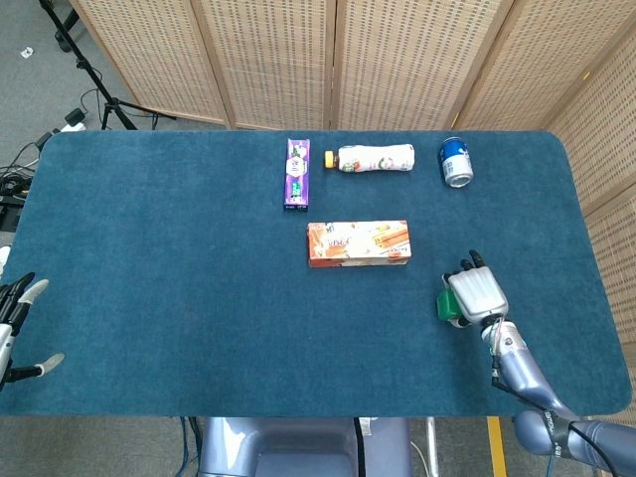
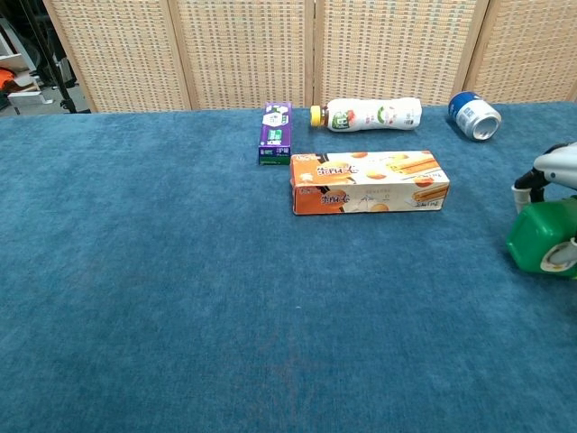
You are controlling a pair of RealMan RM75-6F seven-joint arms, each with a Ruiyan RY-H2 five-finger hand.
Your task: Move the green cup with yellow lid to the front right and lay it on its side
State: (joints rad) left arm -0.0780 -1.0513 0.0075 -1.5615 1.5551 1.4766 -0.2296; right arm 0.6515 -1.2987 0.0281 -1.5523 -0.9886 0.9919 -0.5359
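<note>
The green cup (image 1: 447,309) lies on its side at the front right of the blue table (image 1: 179,258). In the chest view the green cup (image 2: 538,236) shows its pale label turned toward the front right. My right hand (image 1: 475,294) lies on top of it with fingers curled over the far side and grips it; one of its fingers (image 2: 523,186) shows at the chest view's right edge. My left hand (image 1: 18,326) hangs off the table's front left edge, fingers apart and holding nothing.
An orange snack box (image 1: 359,243) lies mid-table, left of the cup. Along the far edge are a purple box (image 1: 297,174), a white bottle on its side (image 1: 373,158) and a blue can (image 1: 455,162). Folding screens stand behind the table.
</note>
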